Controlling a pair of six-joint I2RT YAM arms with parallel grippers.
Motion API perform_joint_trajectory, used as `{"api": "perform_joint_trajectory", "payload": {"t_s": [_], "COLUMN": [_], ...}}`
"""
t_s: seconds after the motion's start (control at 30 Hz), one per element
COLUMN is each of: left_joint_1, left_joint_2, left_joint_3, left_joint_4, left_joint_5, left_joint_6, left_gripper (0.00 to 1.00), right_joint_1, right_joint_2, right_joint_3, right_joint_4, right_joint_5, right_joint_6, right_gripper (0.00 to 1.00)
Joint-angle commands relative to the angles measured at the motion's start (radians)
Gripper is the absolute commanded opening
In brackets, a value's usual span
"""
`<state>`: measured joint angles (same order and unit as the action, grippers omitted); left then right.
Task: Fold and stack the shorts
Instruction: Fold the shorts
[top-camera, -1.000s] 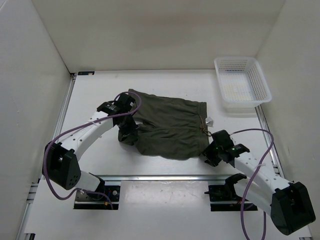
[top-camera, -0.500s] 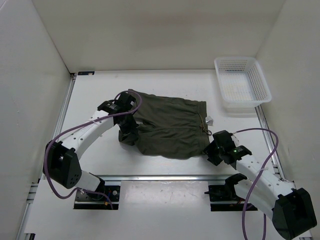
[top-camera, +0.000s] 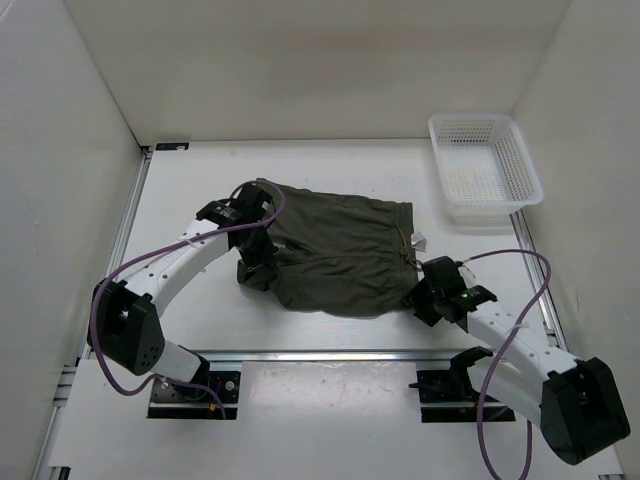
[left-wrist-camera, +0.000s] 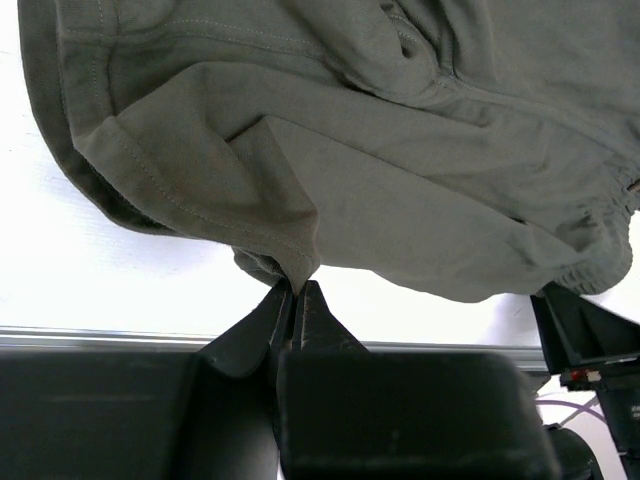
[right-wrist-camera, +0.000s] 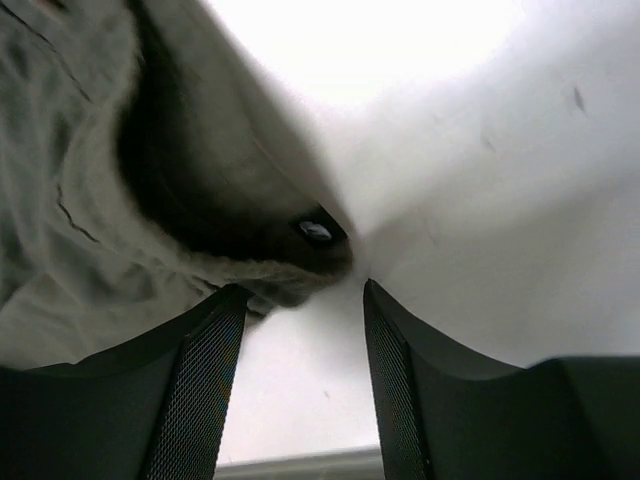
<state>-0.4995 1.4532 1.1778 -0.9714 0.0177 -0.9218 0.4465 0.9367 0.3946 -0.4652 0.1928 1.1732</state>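
Observation:
The dark olive shorts (top-camera: 340, 252) lie spread on the white table, waistband to the right with a drawstring (top-camera: 404, 250) and a small white tag (top-camera: 419, 241). My left gripper (top-camera: 262, 264) is at the shorts' left leg. In the left wrist view it (left-wrist-camera: 298, 292) is shut on a corner of the leg hem, and the shorts (left-wrist-camera: 380, 170) fill the view above it. My right gripper (top-camera: 420, 296) is at the near waistband corner. Its jaws (right-wrist-camera: 300, 305) stand open, with the waistband edge of the shorts (right-wrist-camera: 90, 210) just at the tips of the fingers (right-wrist-camera: 205, 340).
A white plastic basket (top-camera: 483, 172) stands at the back right of the table. White walls enclose the table on three sides. A metal rail (top-camera: 320, 353) runs along the near edge. The right arm's wrist (left-wrist-camera: 590, 340) shows at the right of the left wrist view.
My right gripper has opened a little wider and crept left toward the waistband corner. The left gripper has kept its hold on the hem and barely moved.

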Motion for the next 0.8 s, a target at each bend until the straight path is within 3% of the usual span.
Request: {"api": "perform_joint_trajectory", "payload": {"t_s": [0.0, 0.23, 0.37, 0.5, 0.77], "left_joint_1": [-0.004, -0.004, -0.004, -0.004, 0.033], "left_joint_2": [-0.004, -0.004, -0.004, -0.004, -0.089], "left_joint_3": [0.033, 0.033, 0.023, 0.023, 0.005], "left_joint_4": [0.008, -0.001, -0.001, -0.01, -0.078], "left_joint_5": [-0.015, -0.024, -0.033, -0.053, -0.091], "left_joint_6": [0.006, 0.015, 0.015, 0.015, 0.024], "left_gripper": [0.1, 0.1, 0.1, 0.1, 0.1], "right_joint_1": [0.004, 0.017, 0.043, 0.052, 0.052], "right_joint_2": [0.1, 0.391, 0.479, 0.459, 0.206], "right_joint_3": [0.042, 0.199, 0.277, 0.299, 0.311], "right_joint_4": [0.071, 0.013, -0.035, -0.094, -0.303], "right_joint_5": [0.057, 0.091, 0.128, 0.169, 0.201], "right_joint_6": [-0.023, -0.044, -0.044, -0.033, -0.087], "right_gripper": [0.56, 0.43, 0.19, 0.02, 0.0]}}
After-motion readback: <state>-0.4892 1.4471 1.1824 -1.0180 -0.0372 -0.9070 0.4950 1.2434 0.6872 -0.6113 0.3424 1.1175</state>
